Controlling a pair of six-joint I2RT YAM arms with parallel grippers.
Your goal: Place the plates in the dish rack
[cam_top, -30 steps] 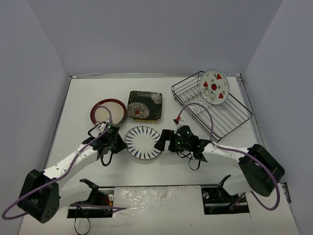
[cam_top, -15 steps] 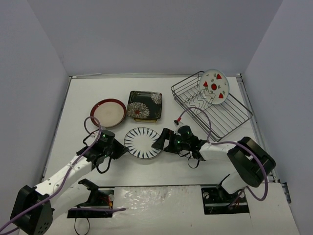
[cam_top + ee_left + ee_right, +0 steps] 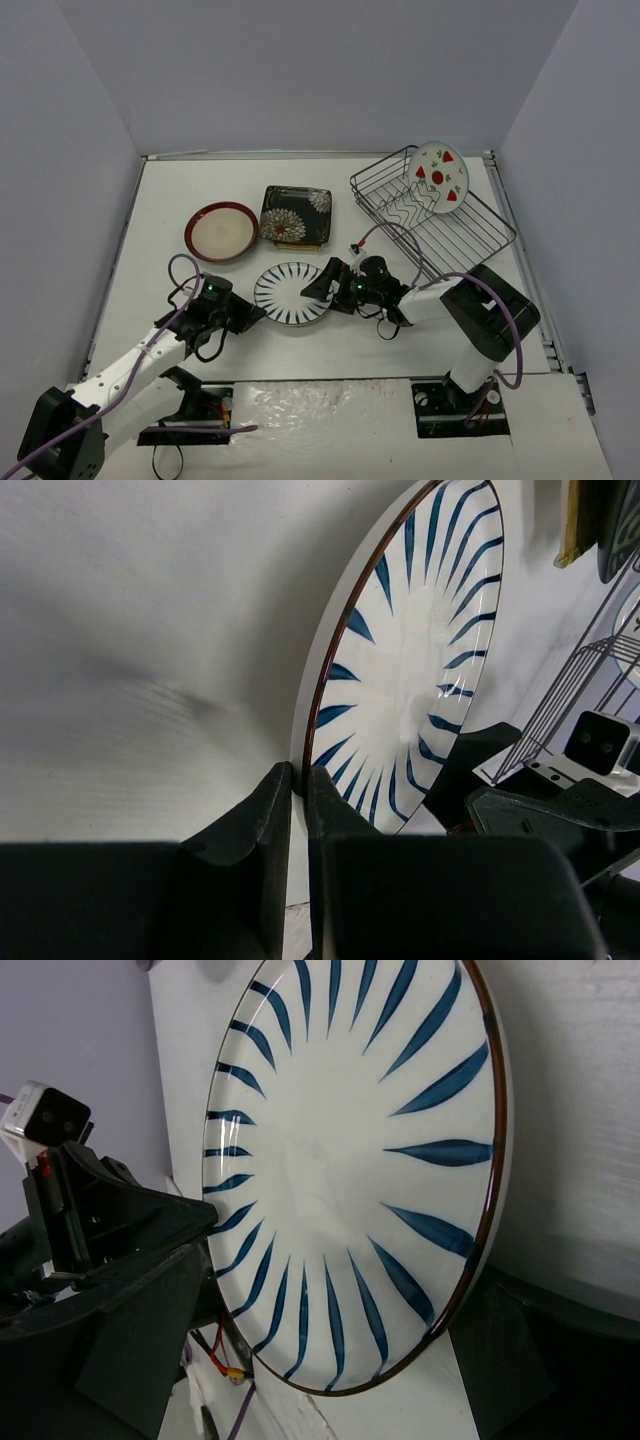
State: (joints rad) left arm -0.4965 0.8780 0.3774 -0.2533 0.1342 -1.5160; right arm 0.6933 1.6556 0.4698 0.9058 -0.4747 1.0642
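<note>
**A:** Where is the striped plate (image 3: 290,293) right now?

**B:** About the middle of the worktop (image 3: 170,190), a little toward the near edge, lying almost flat. There is an arm at each side of it.

**A:** What is the left gripper (image 3: 298,780) doing?

**B:** Its fingers are drawn narrow at the plate's left rim. In the left wrist view the rim runs straight into the slit between them. I read that as a pinch on the edge, though the hold looks thin.

**A:** And the right gripper (image 3: 318,290)?

**B:** It is spread wide at the opposite rim. In the right wrist view that rim sits in the gap between its fingers. I cannot tell whether either finger touches it.

**A:** Why two arms for one small plate?

**B:** My guess is that a flat plate offers little to grab from above. So the left arm steadies or tips one side while the right works a finger underneath. The dish rack (image 3: 480,228) sits in the far right corner, on the right arm's side, so the right arm seems the natural carrier.

**A:** Is anything in the rack?

**B:** The watermelon plate (image 3: 440,172) stands on edge at its far end. The red-rimmed plate (image 3: 221,230) and the black floral plate (image 3: 296,213) lie flat toward the far edge, left of the rack, not yet loaded.

**A:** What is the risk?

**B:** If the pinch slips, the plate may skate away from the open fingers.
</note>
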